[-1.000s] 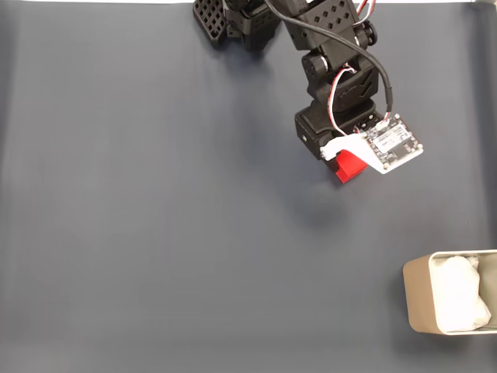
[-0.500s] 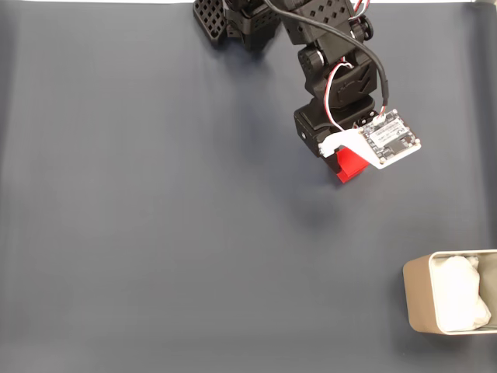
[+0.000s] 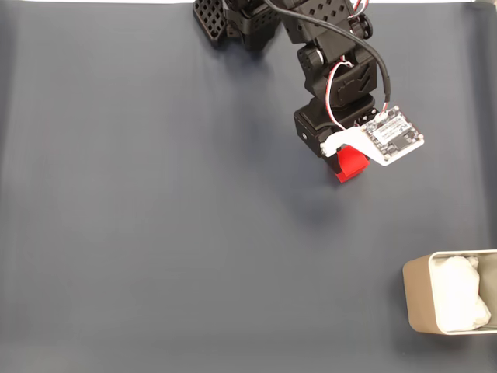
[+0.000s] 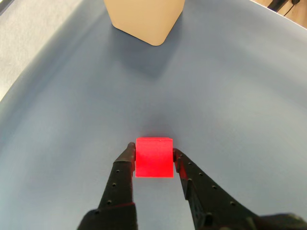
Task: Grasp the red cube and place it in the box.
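Fixed view, looking down on a dark grey-blue table (image 3: 155, 233). A black robot arm (image 3: 326, 54) reaches in from the top edge. Its pincer (image 3: 347, 165) points down near the middle right, mostly hidden under a white bracket carrying a small circuit board (image 3: 394, 137). A corner of the red cube (image 3: 351, 165) peeks out below that bracket. The box (image 3: 450, 303), a cream tin lined with white paper, sits well apart at the bottom right corner, cut off by the picture's edge.

Wrist view. The two black fingers (image 4: 125, 165) of the pincer (image 4: 153, 149) press against the left and right faces of the red cube (image 4: 153, 157), clamped on it. The cube sits between the fingertips, over the table (image 4: 230, 96). The box (image 4: 144, 17) lies ahead at the top edge, well apart.
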{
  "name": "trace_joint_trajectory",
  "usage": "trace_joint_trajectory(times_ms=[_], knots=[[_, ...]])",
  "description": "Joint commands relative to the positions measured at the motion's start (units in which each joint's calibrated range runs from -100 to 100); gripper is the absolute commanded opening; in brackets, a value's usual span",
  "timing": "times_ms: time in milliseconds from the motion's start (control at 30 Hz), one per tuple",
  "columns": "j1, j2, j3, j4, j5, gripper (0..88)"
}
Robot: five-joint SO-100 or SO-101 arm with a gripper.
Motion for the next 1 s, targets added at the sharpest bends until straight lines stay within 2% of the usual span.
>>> trace_joint_trajectory(times_ms=[0, 533, 967], knots=[[0.26, -2.16, -0.21, 0.74, 1.81, 1.4], [0.62, -5.28, -3.04, 4.67, 2.15, 0.0], [2.11, -4.42, -26.21, 17.38, 1.37, 0.0]])
